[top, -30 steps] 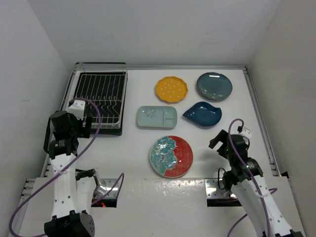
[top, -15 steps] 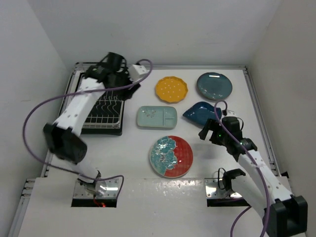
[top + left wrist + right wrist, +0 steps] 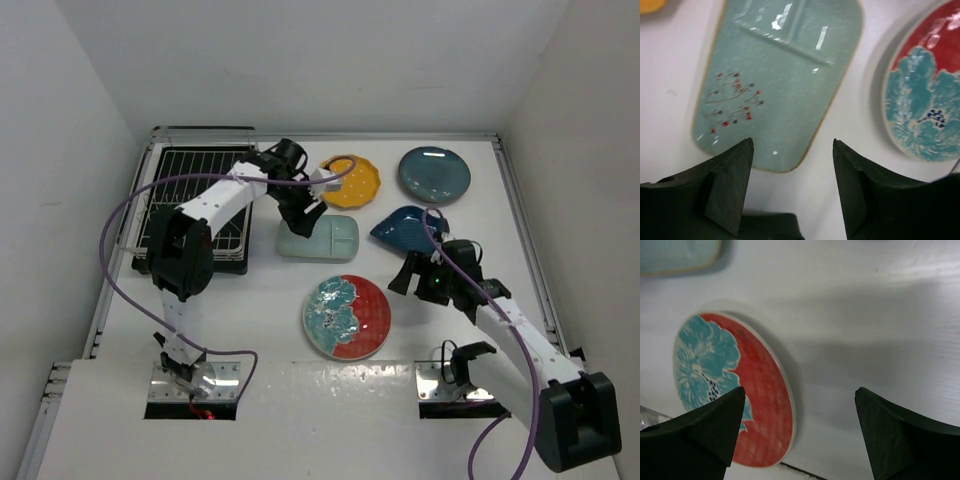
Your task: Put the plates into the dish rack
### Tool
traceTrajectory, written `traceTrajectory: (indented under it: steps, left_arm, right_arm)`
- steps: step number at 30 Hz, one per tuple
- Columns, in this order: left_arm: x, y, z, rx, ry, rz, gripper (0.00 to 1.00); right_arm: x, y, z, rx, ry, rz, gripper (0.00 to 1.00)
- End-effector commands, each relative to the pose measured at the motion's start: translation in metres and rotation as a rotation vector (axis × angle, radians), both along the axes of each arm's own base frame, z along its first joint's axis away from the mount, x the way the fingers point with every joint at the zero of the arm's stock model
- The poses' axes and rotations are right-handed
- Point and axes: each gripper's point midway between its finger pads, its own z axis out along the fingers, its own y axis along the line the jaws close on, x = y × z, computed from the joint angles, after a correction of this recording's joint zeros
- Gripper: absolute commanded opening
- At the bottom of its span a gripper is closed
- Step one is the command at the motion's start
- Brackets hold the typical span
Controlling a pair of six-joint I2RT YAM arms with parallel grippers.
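Left end effector (image 3: 792, 145), released, straddles the pale blue divided plate (image 3: 785, 75) at its edge for a rim pinch; right end effector (image 3: 800, 390), also released, faces the red-and-teal floral plate (image 3: 730, 390) at its rim.

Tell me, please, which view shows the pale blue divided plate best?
The left wrist view: the pale blue divided plate takes up about a third of it, with divider and red sprig visible but blurred. Top external shows it small; right wrist catches only one edge.

My left arm (image 3: 215, 195) is extended far forward over the worktop, left claw (image 3: 792, 145) facing down, jaws apart. My right arm (image 3: 510, 320) is bent low, right claw (image 3: 800, 392) spread wide.
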Motion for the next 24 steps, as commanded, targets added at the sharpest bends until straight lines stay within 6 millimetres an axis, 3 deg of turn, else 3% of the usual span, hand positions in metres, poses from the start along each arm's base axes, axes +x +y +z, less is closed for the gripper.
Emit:
traceTrajectory:
  steps: [1,7,9,12,13,14,15,18,21,22,24]
  left_arm:
    - [-0.027,-0.024,0.023,-0.128,-0.015,-0.135,0.69]
    - [-0.056,-0.019,0.022,-0.163,0.036,-0.154,0.70]
    - [-0.058,-0.015,0.022,-0.169,0.044,-0.148,0.70]
    - [-0.064,-0.018,0.026,-0.197,0.062,-0.137,0.70]
    - [-0.065,-0.018,0.031,-0.203,0.057,-0.130,0.70]
    - [-0.067,-0.016,0.027,-0.198,0.067,-0.128,0.70]
    - [-0.065,-0.015,0.033,-0.198,0.036,-0.126,0.70]
    - [-0.067,-0.016,0.048,-0.205,-0.005,-0.134,0.71]
    - [-0.071,-0.019,0.057,-0.212,-0.042,-0.169,0.76]
    - [-0.074,-0.025,0.062,-0.234,-0.056,-0.198,0.78]
    - [-0.077,-0.031,0.066,-0.249,-0.058,-0.216,0.81]
  right_arm:
    - [-0.026,0.016,-0.030,0.060,0.111,0.083,0.88]
    - [-0.035,0.053,-0.045,0.145,0.150,0.241,0.73]
    - [-0.037,0.056,-0.051,0.127,0.164,0.274,0.67]
    - [-0.041,0.057,-0.059,0.112,0.180,0.310,0.30]
    - [-0.045,0.057,-0.061,0.114,0.184,0.331,0.08]
    - [-0.048,0.058,-0.062,0.113,0.188,0.345,0.00]
    - [-0.047,0.057,-0.061,0.108,0.186,0.351,0.00]
    - [-0.039,0.059,-0.042,0.087,0.123,0.413,0.00]
    - [-0.019,0.071,0.004,0.085,-0.023,0.484,0.00]
    - [-0.003,0.079,0.034,0.095,-0.113,0.496,0.00]
    - [0.001,0.088,0.056,0.091,-0.193,0.545,0.00]
